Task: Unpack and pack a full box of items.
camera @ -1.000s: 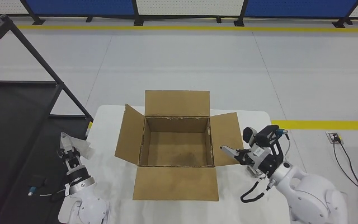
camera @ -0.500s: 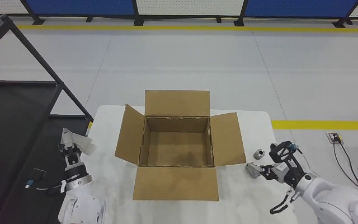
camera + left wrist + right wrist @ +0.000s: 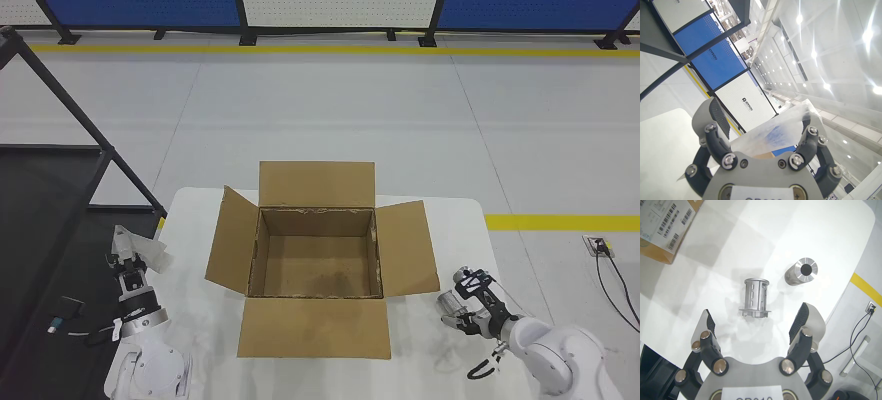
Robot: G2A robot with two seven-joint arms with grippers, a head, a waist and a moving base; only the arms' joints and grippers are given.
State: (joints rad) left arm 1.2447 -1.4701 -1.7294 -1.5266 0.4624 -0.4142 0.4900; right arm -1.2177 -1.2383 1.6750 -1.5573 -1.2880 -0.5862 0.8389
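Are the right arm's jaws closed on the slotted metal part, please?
No: the right gripper is open, and the slotted metal part lies untouched on the table.

Cardboard box (image 3: pixel 315 328) stands open, four flaps spread. Right of it, a slotted metal housing (image 3: pixel 755 297) lies near a hollow steel cylinder (image 3: pixel 801 271), not touching.
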